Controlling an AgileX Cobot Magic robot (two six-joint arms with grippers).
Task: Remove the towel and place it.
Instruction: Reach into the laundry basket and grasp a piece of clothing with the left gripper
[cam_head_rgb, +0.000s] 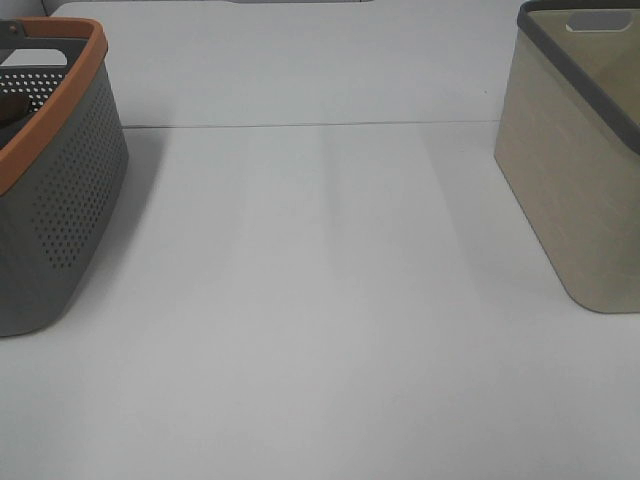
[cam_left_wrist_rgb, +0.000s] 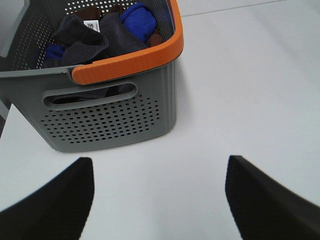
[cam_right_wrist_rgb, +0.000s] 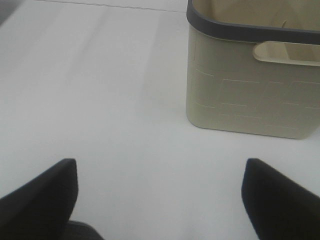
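- The towel (cam_left_wrist_rgb: 82, 40), dark with a white tag, lies crumpled in the grey basket (cam_left_wrist_rgb: 110, 125) among blue cloths (cam_left_wrist_rgb: 137, 17).
- That basket has an orange rim and stands on the table (cam_head_rgb: 320, 300), at its left side.
- The left gripper (cam_left_wrist_rgb: 157, 200) hangs before the basket, jaws wide apart, holding nothing.
- The right gripper (cam_right_wrist_rgb: 160, 200) is likewise spread and bare, near the beige basket (cam_right_wrist_rgb: 240, 95) on the table's right side.
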